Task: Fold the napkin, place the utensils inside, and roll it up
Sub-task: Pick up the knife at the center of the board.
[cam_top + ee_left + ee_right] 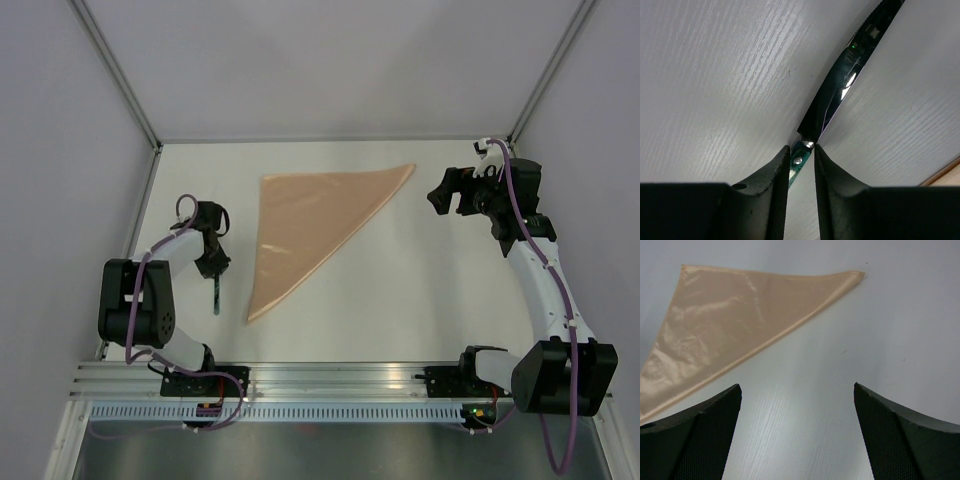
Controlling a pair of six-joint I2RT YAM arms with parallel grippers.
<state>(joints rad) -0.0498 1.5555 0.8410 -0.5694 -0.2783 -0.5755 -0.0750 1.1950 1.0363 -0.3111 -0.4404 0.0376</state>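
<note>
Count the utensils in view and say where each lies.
1: a knife on the table left of the napkin, its handle between the left claw's fingers. Others may be hidden.

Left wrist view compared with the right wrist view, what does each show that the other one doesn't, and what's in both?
Only the left wrist view shows the utensil, its green handle between the fingers of the left gripper. Only the right wrist view clearly shows the napkin, folded into a triangle, and the right gripper, fingers wide apart, nothing between. Both show the white table; a peach sliver at the left view's corner may be napkin.
</note>
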